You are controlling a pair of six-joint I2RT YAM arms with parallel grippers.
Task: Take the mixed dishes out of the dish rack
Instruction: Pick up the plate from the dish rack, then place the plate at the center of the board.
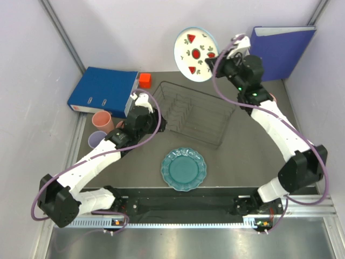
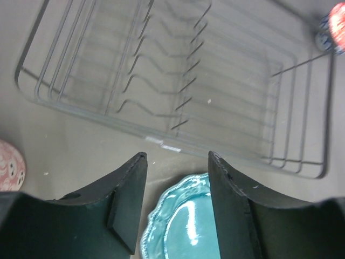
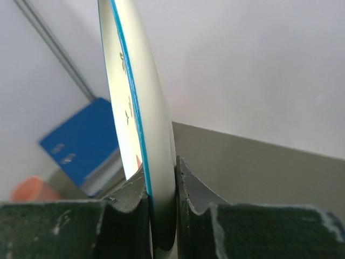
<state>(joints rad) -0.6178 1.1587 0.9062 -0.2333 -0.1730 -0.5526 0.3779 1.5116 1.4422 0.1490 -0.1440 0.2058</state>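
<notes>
The dark wire dish rack [image 1: 194, 113] stands mid-table with nothing in it; it fills the left wrist view [image 2: 178, 81]. My right gripper [image 1: 217, 60] [image 3: 160, 167] is shut on the rim of the white plate with red watermelon marks [image 1: 195, 54] [image 3: 137, 102], holding it on edge high above the rack's far side. My left gripper [image 1: 154, 124] [image 2: 177, 156] is open and empty, hovering by the rack's near-left corner. The teal scalloped plate [image 1: 184, 168] [image 2: 186, 226] lies flat in front of the rack. A salmon-pink cup [image 1: 101, 119] and the lavender cup [image 1: 97, 140] stand at the left. The pink patterned bowl [image 2: 8, 164] shows at the left edge.
A blue binder [image 1: 102, 91] lies at the back left with a small red cube [image 1: 144, 81] beside it. Another blue binder [image 1: 283, 51] leans at the back right. A reddish object [image 2: 337, 24] sits past the rack's far right corner. Grey walls close in both sides.
</notes>
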